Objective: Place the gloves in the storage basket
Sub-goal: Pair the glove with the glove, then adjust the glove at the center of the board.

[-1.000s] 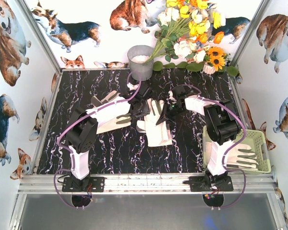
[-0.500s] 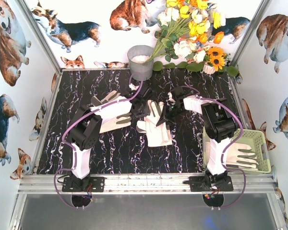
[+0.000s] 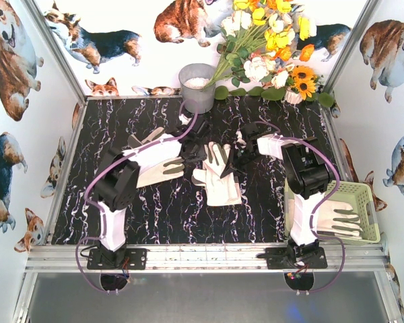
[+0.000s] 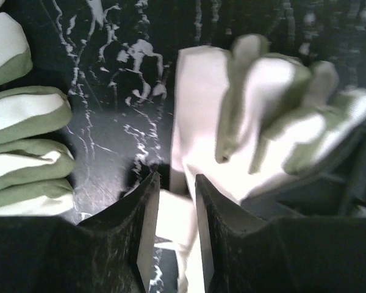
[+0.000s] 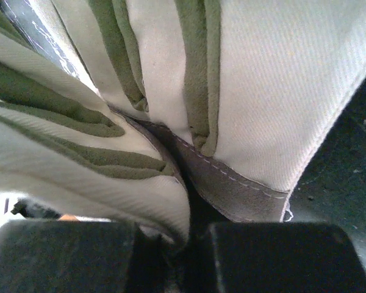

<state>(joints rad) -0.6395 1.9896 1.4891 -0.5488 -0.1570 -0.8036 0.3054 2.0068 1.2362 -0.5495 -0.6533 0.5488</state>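
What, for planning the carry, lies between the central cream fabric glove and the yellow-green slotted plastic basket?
The black-and-white right robot arm, seen in the top view.

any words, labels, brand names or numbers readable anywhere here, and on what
None: no readable text in any view.
The gloves, the storage basket, the grey bucket and the corgi-print walls show no lettering.
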